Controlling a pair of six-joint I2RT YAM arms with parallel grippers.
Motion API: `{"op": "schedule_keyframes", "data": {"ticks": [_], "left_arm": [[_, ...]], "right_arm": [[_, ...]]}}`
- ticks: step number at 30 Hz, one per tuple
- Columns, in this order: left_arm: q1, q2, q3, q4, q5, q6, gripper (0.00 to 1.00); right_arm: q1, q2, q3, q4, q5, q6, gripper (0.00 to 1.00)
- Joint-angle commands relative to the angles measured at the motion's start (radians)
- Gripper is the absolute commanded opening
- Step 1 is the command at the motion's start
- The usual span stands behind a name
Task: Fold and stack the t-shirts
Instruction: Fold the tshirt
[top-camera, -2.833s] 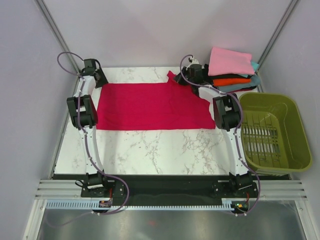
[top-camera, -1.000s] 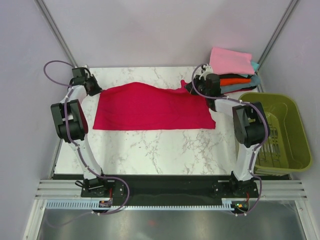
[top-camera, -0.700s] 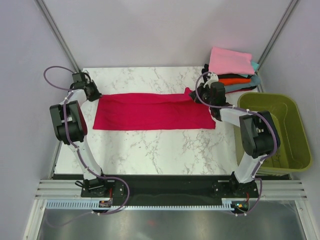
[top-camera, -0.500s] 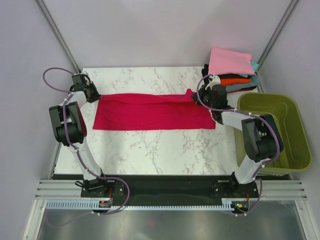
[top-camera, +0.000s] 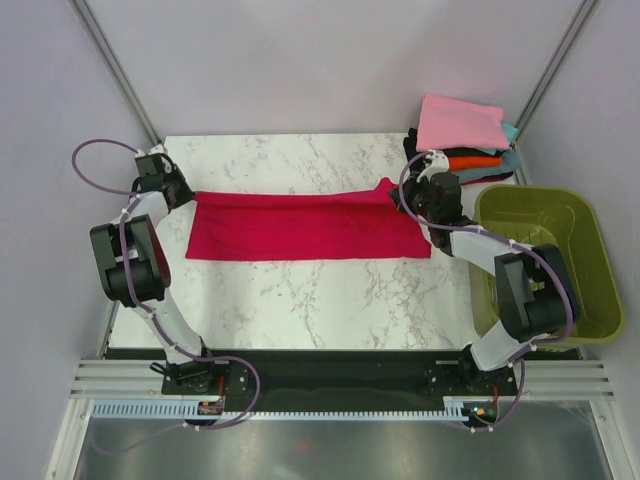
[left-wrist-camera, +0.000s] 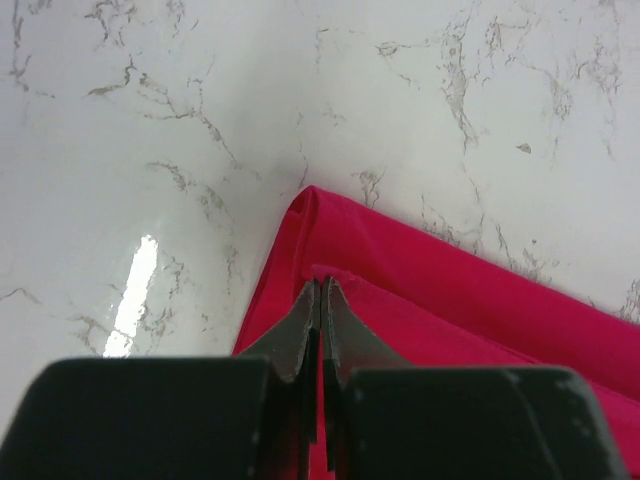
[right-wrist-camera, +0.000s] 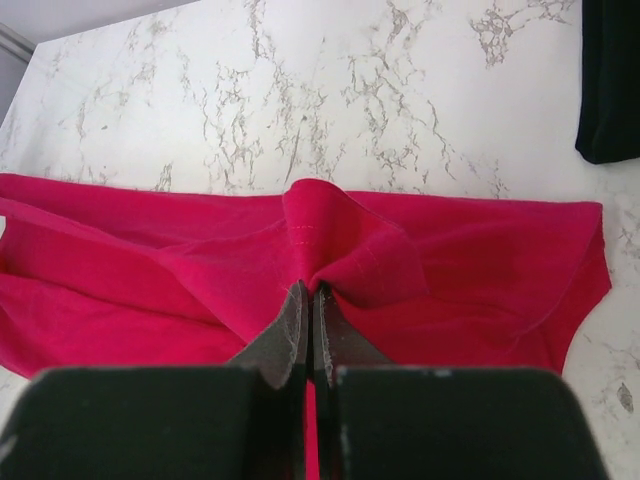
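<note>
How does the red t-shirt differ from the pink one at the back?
The red t-shirt lies in a long strip on the table; the pink t-shirt sits folded small atop the stack. The left hand and right hand pinch the red one; nothing touches the pink. Both are plain cloth.

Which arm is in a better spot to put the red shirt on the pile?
Probably the right arm. The right gripper pinches the red shirt at the end beside the folded pile; the left gripper pinches the opposite end.
</note>
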Motion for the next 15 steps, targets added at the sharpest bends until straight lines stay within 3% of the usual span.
{"op": "schedule_keyframes", "data": {"ticks": [1, 7, 9, 10, 11, 14, 15], "left_arm": [[0.01, -0.076, -0.062, 0.086, -0.01, 0.052, 0.02], [0.012, -0.092, -0.132, 0.1, -0.041, 0.046, 0.02], [0.012, -0.104, -0.157, 0.101, -0.072, 0.033, 0.07], [0.015, -0.107, -0.165, 0.1, -0.075, 0.032, 0.13], [0.013, -0.115, -0.175, 0.104, -0.076, 0.032, 0.19], [0.018, -0.155, -0.223, 0.135, -0.125, 0.021, 0.54], [0.021, -0.168, -0.252, 0.152, -0.151, 0.009, 0.56]], "right_arm": [[-0.003, -0.047, -0.026, -0.001, 0.024, -0.024, 0.0], [-0.002, -0.051, -0.085, -0.003, 0.023, 0.01, 0.0], [-0.002, -0.059, -0.119, -0.006, 0.041, 0.034, 0.01], [-0.003, -0.062, -0.139, 0.003, 0.047, 0.047, 0.06], [-0.003, -0.067, -0.176, 0.009, 0.053, 0.068, 0.23], [-0.002, -0.096, -0.254, 0.045, 0.059, 0.088, 0.53], [-0.002, -0.11, -0.272, 0.06, 0.061, 0.09, 0.55]]}}
